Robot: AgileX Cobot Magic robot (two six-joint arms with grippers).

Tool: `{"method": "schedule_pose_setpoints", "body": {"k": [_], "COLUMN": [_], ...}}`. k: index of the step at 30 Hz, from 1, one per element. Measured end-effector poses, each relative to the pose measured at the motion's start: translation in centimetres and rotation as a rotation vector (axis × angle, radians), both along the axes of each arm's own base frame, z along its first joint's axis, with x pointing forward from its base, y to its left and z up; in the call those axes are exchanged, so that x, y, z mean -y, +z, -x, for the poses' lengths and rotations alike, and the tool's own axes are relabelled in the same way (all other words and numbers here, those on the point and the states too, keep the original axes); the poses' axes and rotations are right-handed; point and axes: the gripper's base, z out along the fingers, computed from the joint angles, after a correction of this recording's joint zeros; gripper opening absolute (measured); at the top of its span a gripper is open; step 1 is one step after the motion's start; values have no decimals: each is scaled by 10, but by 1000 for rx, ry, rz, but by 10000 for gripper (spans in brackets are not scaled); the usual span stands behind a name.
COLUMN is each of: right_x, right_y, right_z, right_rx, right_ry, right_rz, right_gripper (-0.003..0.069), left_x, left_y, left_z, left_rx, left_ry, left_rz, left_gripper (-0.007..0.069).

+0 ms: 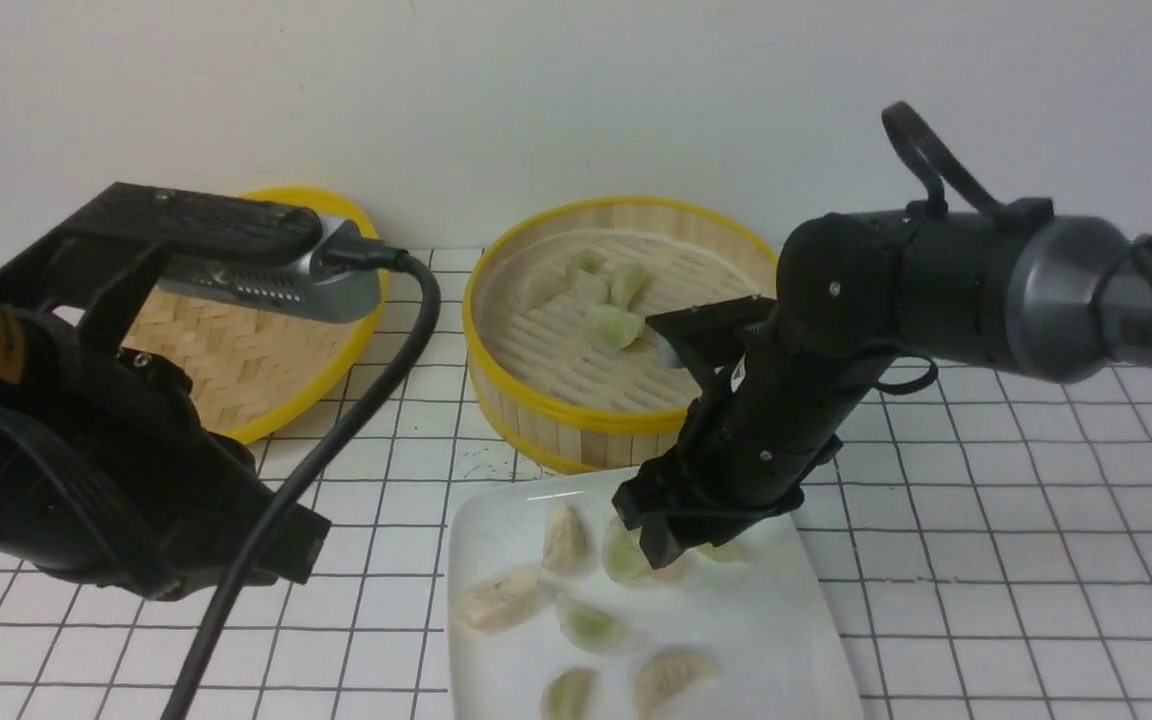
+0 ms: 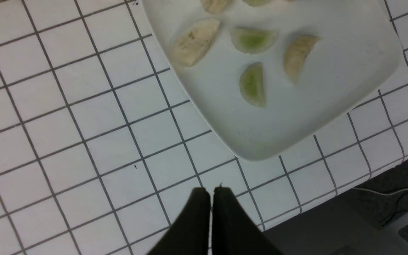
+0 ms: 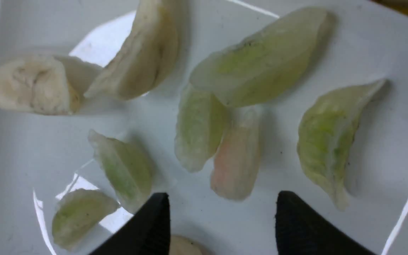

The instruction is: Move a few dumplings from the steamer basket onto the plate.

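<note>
- Front: right claw (image 1: 661, 540) above the glossy white rounded-square plate (image 1: 776, 620), which holds several pleated crescent dumplings (image 1: 591, 625); a few lie beyond in the round bamboo steamer basket (image 1: 576, 420).
- Left wrist: left claw (image 2: 211, 198) together, empty, plate ahead.
- Right wrist: right claw apart, empty; the task looks largely done.

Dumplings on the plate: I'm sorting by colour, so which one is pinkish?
The pinkish-orange dumpling touching a green dumpling, right in front of the open right gripper; the others on the plate are green or beige.
</note>
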Motion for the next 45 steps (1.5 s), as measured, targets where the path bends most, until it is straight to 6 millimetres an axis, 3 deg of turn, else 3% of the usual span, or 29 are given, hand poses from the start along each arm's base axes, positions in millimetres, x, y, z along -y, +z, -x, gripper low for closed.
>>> {"method": "schedule_pose_setpoints", "body": {"k": [4, 8, 9, 12, 14, 15, 16, 20, 22, 25, 30, 32, 33, 34, 36, 43, 45], "right_x": [1, 12, 13, 34, 56, 61, 79, 130, 155, 190, 226, 230, 231, 228, 223, 220, 220], "right_y": [26, 87, 91, 155, 201, 209, 232, 264, 266, 252, 191, 159, 160, 138, 117, 108, 109], "right_z": [-2, 7, 8, 38, 69, 76, 101, 175, 210, 264, 316, 320, 322, 317, 308, 302, 302], "right_rx": [1, 100, 110, 250, 367, 389, 465, 642, 759, 996, 1254, 1284, 1294, 1272, 1231, 1245, 1252], "right_ry": [48, 72, 71, 34, 0, -6, -25, -77, -115, -176, -265, -299, -302, -321, -343, -341, -339], "right_rz": [41, 49, 48, -20, -80, -93, -123, -214, -295, -484, -731, -796, -809, -821, -820, -821, -822], "right_gripper": [437, 340, 331, 192, 103, 88, 42, -6, -11, -13, -13, -13, -13, -13, -13, -13, -13], "left_x": [0, 0, 0, 0, 0, 0, 0, 2, 3, 5, 8, 8, 8, 9, 9, 2, -8], "left_y": [0, 0, 0, 0, 0, 0, 0, 1, 2, 4, 9, 11, 11, 11, 12, 16, 17], "left_z": [1, 1, 1, 0, 0, 0, 0, -1, -3, -6, -13, -15, -15, -17, -17, -3, 14], "left_rx": [-6, -5, -5, -3, 1, 2, 3, 15, 32, 73, 158, 187, 189, 201, 205, 299, 399], "left_ry": [-2, -5, -6, -8, -7, -7, -7, -4, -1, 7, 23, 27, 27, 28, 21, 2, 15], "left_rz": [1, -1, -1, -1, 1, 1, 4, 27, 41, 64, 109, 123, 124, 127, 131, 157, 199], "left_gripper": [-6, -6, -6, -6, -6, -6, -6, -6, -6, -6, -6, -6, -6, -6, -6, -6, -6]}}
